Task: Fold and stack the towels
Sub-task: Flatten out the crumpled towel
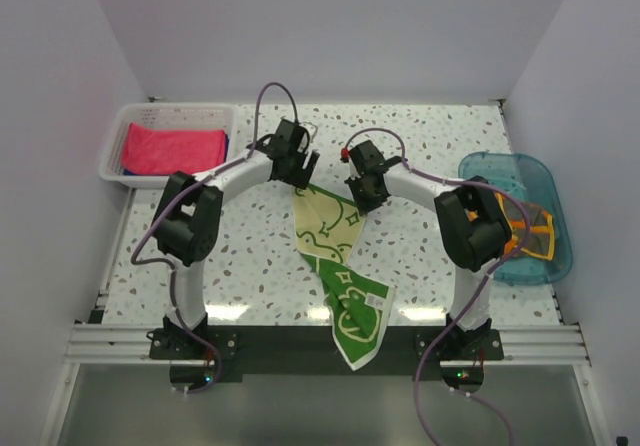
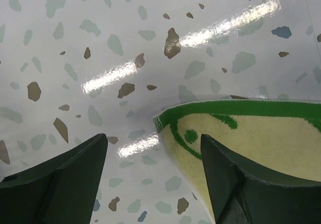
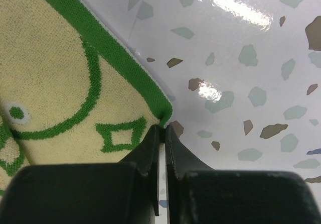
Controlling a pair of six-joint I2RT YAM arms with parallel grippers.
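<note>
One green towel (image 1: 340, 256) corner is pinched in the right tool (image 3: 163, 128). The left tool (image 2: 153, 138) is wide open. The basket (image 1: 118, 131) and tub (image 1: 500, 161) sit aside.

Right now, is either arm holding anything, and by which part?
The right pincer is shut on a corner of the green and yellow towel. The left pincer stands open, holding nothing.

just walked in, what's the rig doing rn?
Both arms are on the green-and-yellow towel, which lies mid-table with one end hanging over the near edge. The right gripper is shut on one far corner. The left gripper is open over the other, not yet gripping. A pink towel sits in the white basket, a grey-and-orange one in the blue tub.
</note>
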